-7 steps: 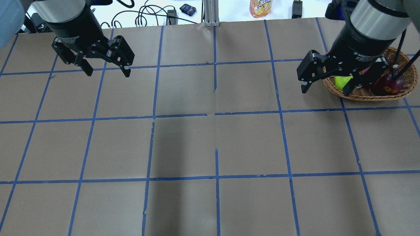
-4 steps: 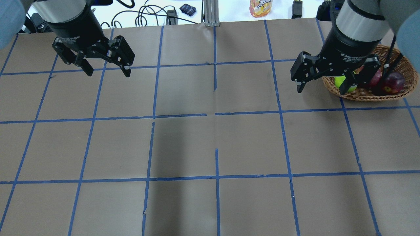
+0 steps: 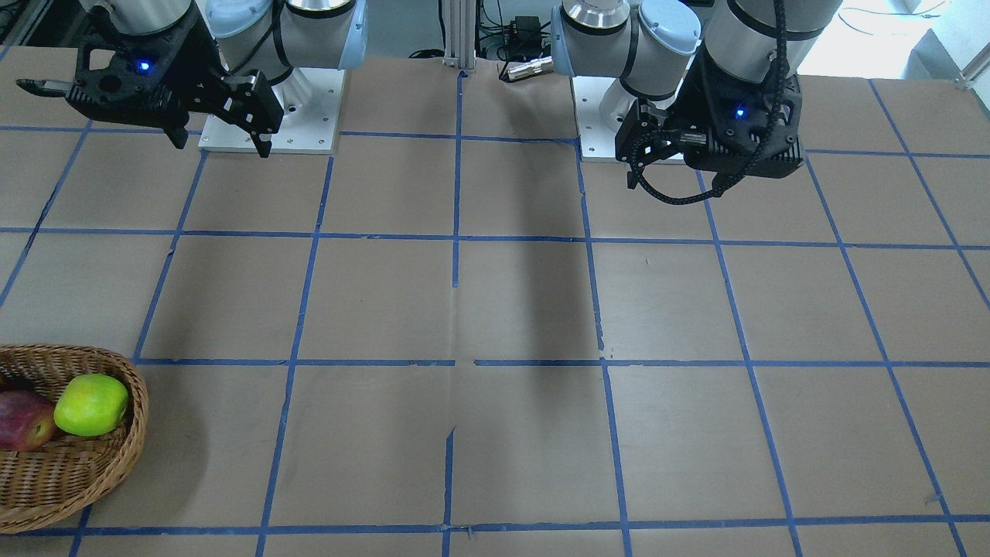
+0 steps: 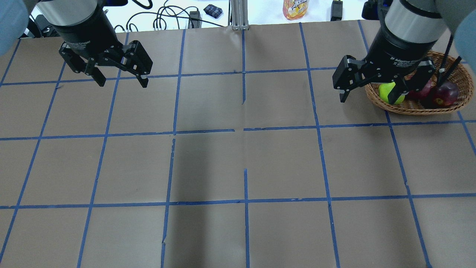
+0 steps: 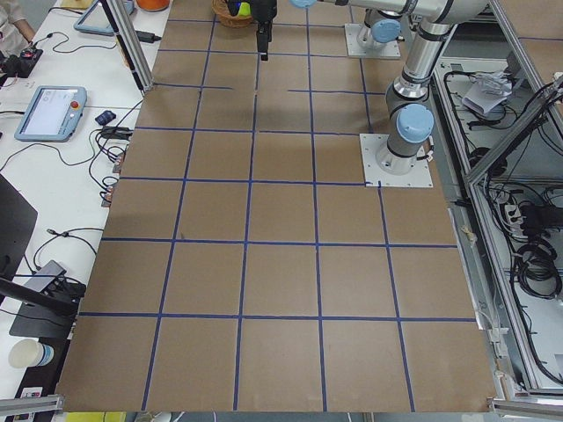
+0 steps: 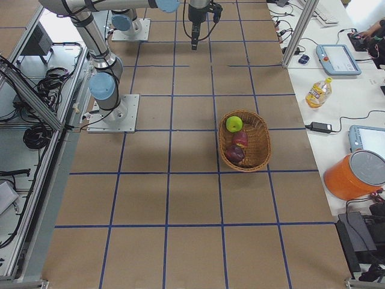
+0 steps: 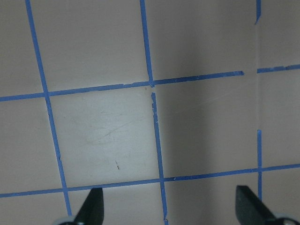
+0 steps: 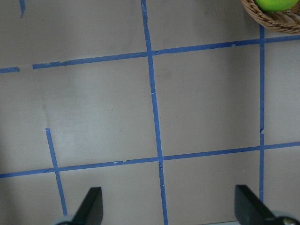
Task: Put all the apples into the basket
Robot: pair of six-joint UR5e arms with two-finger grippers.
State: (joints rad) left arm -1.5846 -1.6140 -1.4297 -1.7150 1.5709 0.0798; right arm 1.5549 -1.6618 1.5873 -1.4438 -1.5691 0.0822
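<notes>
The wicker basket [image 4: 420, 108] stands at the table's far right. It holds all three apples: the yellow-green apple [image 4: 386, 91] at its left end, the red apple [image 4: 420, 89] in the middle, and the dark maroon apple [image 4: 446, 93] at the right. They also show in the right side view: basket [image 6: 258, 141], green apple [image 6: 234, 123], red apple [image 6: 240, 138], maroon apple [image 6: 235, 153]. My right gripper [image 4: 368, 98] hangs open and empty above bare table, away from the basket. My left gripper [image 4: 122, 83] is open and empty at the far left.
Brown paper with blue tape grid lines covers the table. A juice bottle [image 4: 295, 9], cables and a power adapter lie beyond the far edge. In the right wrist view, only the basket's rim [image 8: 276, 18] and the green apple [image 8: 274, 3] show at the top right.
My right wrist has shifted and turned slightly over bare table, still open. The apples, the basket and the left arm have not moved.
</notes>
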